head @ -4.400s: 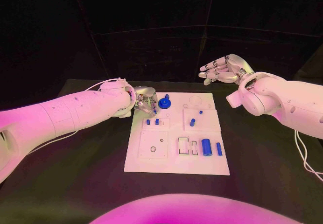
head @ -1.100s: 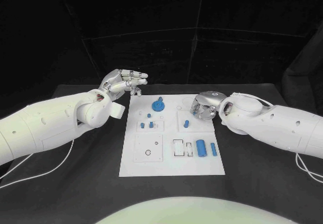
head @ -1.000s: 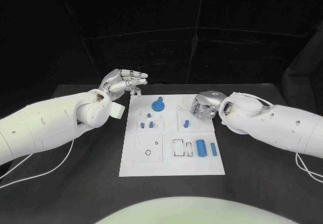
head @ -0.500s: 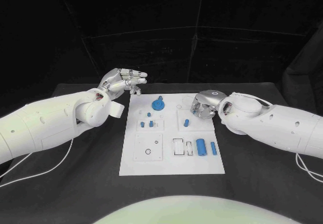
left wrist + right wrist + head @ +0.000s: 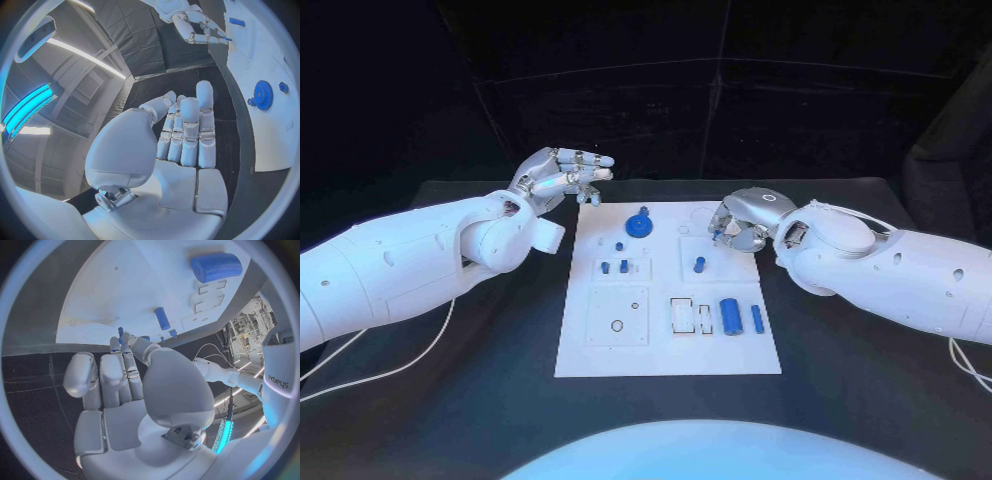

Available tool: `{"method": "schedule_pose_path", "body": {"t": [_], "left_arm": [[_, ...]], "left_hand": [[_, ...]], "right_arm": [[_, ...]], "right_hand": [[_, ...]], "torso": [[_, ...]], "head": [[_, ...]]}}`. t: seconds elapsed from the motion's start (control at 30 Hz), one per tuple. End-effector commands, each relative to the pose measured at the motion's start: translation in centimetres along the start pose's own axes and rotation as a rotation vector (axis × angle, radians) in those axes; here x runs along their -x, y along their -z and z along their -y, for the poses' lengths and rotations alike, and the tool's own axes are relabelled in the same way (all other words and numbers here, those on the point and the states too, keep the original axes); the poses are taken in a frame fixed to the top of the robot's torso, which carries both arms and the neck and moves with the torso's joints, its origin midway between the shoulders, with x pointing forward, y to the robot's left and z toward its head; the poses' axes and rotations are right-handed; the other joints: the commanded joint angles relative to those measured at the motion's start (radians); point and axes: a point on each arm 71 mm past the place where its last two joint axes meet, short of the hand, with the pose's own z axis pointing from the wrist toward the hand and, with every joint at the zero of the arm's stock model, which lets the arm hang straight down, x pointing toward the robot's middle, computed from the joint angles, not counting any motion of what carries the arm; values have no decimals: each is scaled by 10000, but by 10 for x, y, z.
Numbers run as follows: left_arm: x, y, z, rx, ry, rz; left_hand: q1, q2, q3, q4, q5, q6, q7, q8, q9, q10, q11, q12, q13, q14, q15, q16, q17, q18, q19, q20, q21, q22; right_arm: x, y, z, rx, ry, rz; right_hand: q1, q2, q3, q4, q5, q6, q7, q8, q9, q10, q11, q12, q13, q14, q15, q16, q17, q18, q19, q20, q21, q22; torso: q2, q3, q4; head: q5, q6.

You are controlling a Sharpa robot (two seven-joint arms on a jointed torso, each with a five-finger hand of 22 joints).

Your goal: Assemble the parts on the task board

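The white task board [image 5: 668, 345] lies mid-table. My right hand [image 5: 737, 222] hovers over its far right part and pinches a small blue pin [image 5: 120, 332] between thumb and fingertip; the pin [image 5: 227, 39] also shows at that hand's tips in the left wrist view. My left hand [image 5: 564, 175] is raised beyond the board's far left corner, fingers [image 5: 187, 130] stretched out and holding nothing. On the board are a blue gear [image 5: 640, 224], short pegs [image 5: 625, 266], another peg [image 5: 700, 265], a thick cylinder [image 5: 731, 316] and a slim rod [image 5: 757, 319].
Rectangular slots [image 5: 684, 315] sit beside the thick cylinder, and a square plate with a small hole [image 5: 633, 306] lies on the board's near left. Bare black table [image 5: 473, 390] surrounds the board. White cables [image 5: 387, 370] trail from both arms.
Since the oldest frame my left hand has left the gear and risen to the far left corner, and my right hand has come down onto the board. Over the last second the right hand lifted slightly.
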Motion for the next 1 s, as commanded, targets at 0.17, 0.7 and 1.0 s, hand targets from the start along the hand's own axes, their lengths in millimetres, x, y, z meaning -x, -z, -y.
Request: {"method": "schedule_pose_path", "body": {"t": [0.17, 0.7, 1.0], "left_arm": [[-1, 0, 1, -43, 102, -73], [-8, 0, 3, -158, 302, -59], [-13, -1, 4, -196, 450, -82]], "left_hand": [[76, 46, -24, -56, -13, 18, 71, 62, -4, -81, -19, 64, 12, -73, -10, -48, -14, 53, -45, -2, -29, -9], [80, 49, -30, -64, -14, 22, 74, 69, -3, -96, -16, 70, 11, -79, -8, -51, -24, 53, -46, 0, -36, -13], [85, 54, -32, -67, -14, 26, 74, 74, -2, -95, -18, 77, 13, -79, -7, -50, -24, 53, -45, 0, -38, -15]], "right_arm": [[15, 9, -8, 261, -505, 1011], [19, 7, -88, 2303, -1558, 586], [-13, 3, -120, 2935, -1939, -343]], "right_hand": [[32, -116, 89, -6, 60, 35, 49, -43, -18, 51, 18, -61, 18, 220, -46, 70, 18, -156, 70, -8, 66, 36], [35, -146, 166, -44, 86, 51, 51, -47, -20, 57, 21, -77, 18, 207, -44, 61, -54, -153, 50, -5, 88, 43], [12, -154, 206, -44, 105, 20, 70, -67, -31, 23, 41, -107, 12, 196, -32, 71, -76, -164, 62, 2, 131, 112]], "torso": [[-1, -15, 2], [9, -24, 31], [2, -19, 21]], "head": [[-10, 1], [231, -103], [471, -223]]}}
